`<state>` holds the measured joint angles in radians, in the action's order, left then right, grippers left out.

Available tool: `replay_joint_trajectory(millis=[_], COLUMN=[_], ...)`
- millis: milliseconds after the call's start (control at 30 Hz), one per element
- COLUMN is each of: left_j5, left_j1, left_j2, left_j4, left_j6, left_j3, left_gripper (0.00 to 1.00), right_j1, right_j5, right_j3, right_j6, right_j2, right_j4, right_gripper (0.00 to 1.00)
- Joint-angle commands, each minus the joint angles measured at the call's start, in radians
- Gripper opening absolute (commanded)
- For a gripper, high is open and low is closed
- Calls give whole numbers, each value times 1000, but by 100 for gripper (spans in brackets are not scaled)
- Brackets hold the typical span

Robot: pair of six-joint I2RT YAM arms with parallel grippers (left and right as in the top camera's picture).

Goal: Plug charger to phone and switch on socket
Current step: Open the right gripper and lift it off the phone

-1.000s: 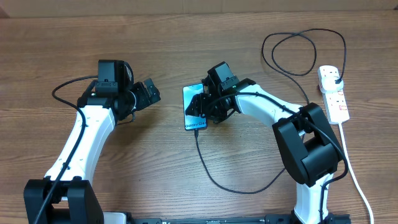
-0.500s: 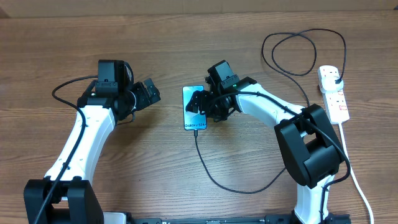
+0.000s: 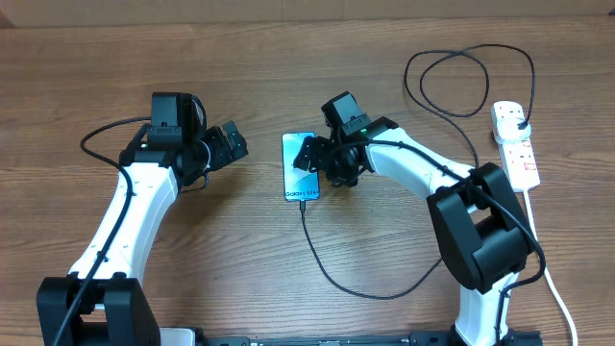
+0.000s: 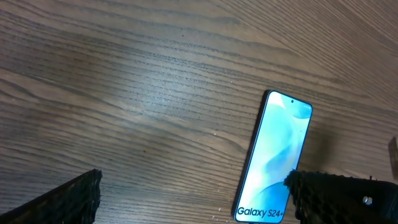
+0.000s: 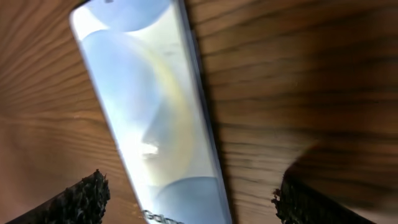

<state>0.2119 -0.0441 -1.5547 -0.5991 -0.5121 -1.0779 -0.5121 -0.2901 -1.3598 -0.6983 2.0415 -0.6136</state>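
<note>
The phone (image 3: pixel 299 175) lies flat at the table's middle, screen lit light blue, black text at its near end; it also shows in the left wrist view (image 4: pixel 273 163) and the right wrist view (image 5: pixel 152 118). The charger's thin black cable (image 3: pixel 332 274) runs from the phone's near end, loops right and back to a black plug (image 3: pixel 520 121) in the white socket strip (image 3: pixel 515 144) at the right. My right gripper (image 3: pixel 322 163) is open, just right of the phone and above it. My left gripper (image 3: pixel 231 144) is open and empty, left of the phone.
The socket's thick white cord (image 3: pixel 548 269) runs down the right edge toward the front. A black arm cable (image 3: pixel 96 139) loops at the far left. The wooden table (image 3: pixel 221 259) stretches under both arms.
My right gripper has shifted slightly to the right, uncovering more of the phone's screen. The left arm has not moved.
</note>
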Motion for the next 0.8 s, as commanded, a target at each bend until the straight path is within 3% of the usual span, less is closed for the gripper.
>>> replay_joint_trajectory(millis=[0,167,767], left_j5=[-10,-10,-10], left_j1=[-1,-1,-1], left_j2=[17,17,17], left_j4=[1,1,1], left_j6=[26,27,27], left_j3=[-3,-3,-3], left_gripper=[100,100,99], right_j1=[2,2,5], right_j5=[144,142,120], right_j3=[29,29,29], right_j6=[-34,-35,-35], right_j2=[10,4,4], right_j4=[-28,-23,-13], right_gripper=[89,100,100])
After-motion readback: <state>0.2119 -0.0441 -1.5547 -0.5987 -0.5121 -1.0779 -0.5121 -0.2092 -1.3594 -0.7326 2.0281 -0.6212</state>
